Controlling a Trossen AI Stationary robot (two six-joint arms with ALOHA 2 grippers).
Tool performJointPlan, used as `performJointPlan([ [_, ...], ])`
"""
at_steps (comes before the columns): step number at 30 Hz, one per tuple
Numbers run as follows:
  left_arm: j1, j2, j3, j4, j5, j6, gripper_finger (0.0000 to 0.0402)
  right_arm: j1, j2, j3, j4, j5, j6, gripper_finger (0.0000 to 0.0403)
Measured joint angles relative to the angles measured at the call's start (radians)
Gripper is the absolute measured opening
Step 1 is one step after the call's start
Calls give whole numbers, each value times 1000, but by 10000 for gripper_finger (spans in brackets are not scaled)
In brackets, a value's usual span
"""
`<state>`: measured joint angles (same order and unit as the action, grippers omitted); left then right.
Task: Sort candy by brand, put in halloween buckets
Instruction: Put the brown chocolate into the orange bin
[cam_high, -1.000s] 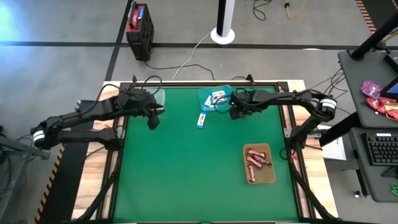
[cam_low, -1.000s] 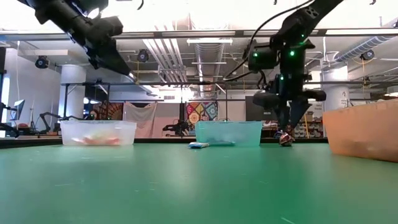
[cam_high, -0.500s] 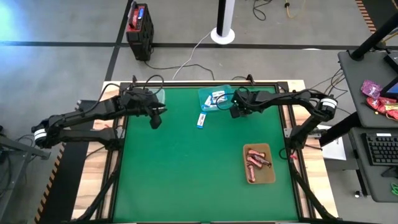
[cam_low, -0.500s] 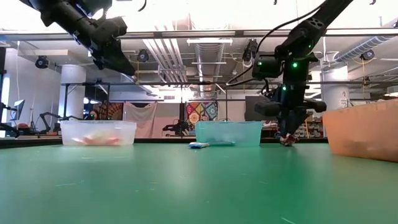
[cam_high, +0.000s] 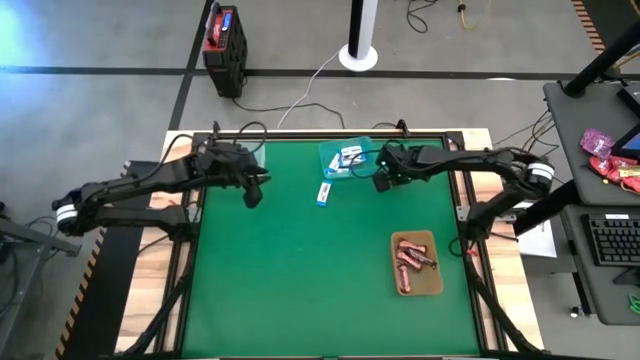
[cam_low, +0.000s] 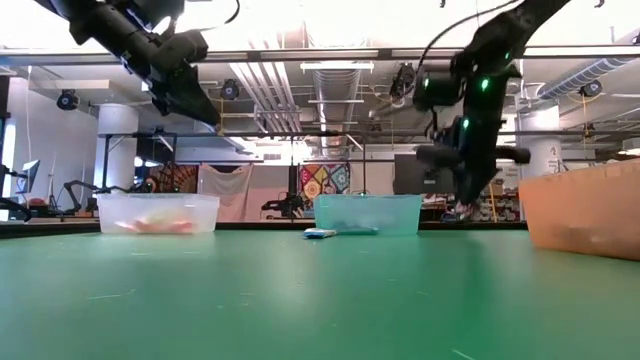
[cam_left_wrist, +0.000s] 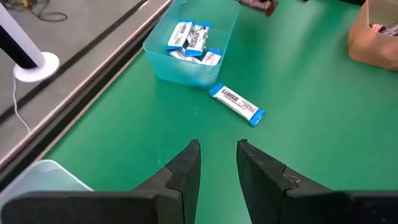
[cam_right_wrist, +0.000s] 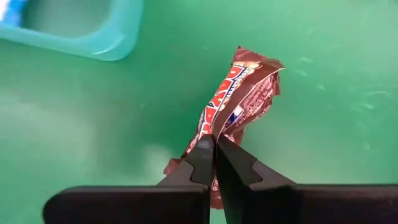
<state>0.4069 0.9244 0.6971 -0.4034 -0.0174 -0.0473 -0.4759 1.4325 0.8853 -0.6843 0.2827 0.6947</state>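
Note:
A dark red-brown candy bar (cam_right_wrist: 239, 93) sits in my shut right gripper (cam_right_wrist: 215, 149), just right of the teal bucket (cam_high: 343, 158) near the table's far edge. The low view shows the same right gripper (cam_low: 467, 203) a little above the table. The teal bucket (cam_left_wrist: 186, 59) holds white-and-blue packets, and one more such packet (cam_left_wrist: 236, 104) lies flat on the table in front of it. My left gripper (cam_left_wrist: 217, 155) hangs open and empty over the far left of the table, beside the mint bucket (cam_low: 158, 212). Several red-brown bars lie in the amber tray (cam_high: 428, 285). My right gripper pinches the bar's crumpled wrapper (cam_right_wrist: 219, 132) between its two fingertips, nearer one end than the middle. The fingers slant steeply down from above. The bar's longer part sticks out beyond the fingertips, and in the low view the bar (cam_low: 464, 211) hangs just clear of the table.
The three buckets stand apart: mint at the far left, teal at the far middle, amber at the right. Raised black rails (cam_high: 300, 133) border the green table (cam_high: 300, 270). A desk with a keyboard (cam_high: 610, 240) stands off the table's right side.
My right gripper has sunk onto the red-brown bar on the table, shut on it, and risen a little with it, so the bar now hangs just clear of the table.

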Motion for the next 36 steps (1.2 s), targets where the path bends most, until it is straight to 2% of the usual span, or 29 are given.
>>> performJointPlan([
  [7, -42, 41, 0, 15, 0, -51, 89, 136, -174, 45, -75, 4, 31, 8],
  [14, -127, 89, 0, 46, -1, -100, 89, 421, -304, 54, -77, -99, 143, 8],
  [21, -237, 131, 0, 110, -70, -151, 89, 738, -280, 54, -115, -222, 306, 8],
  [26, -291, 152, 0, 143, -97, -190, 89, 906, -247, 61, -238, -243, 529, 8],
  [32, -318, 184, 2, 169, -97, -267, 89, 1020, -223, 88, -415, -231, 790, 9],
  [36, -322, 238, 2, 191, -97, -327, 89, 1034, -199, 88, -419, -203, 822, 17],
])
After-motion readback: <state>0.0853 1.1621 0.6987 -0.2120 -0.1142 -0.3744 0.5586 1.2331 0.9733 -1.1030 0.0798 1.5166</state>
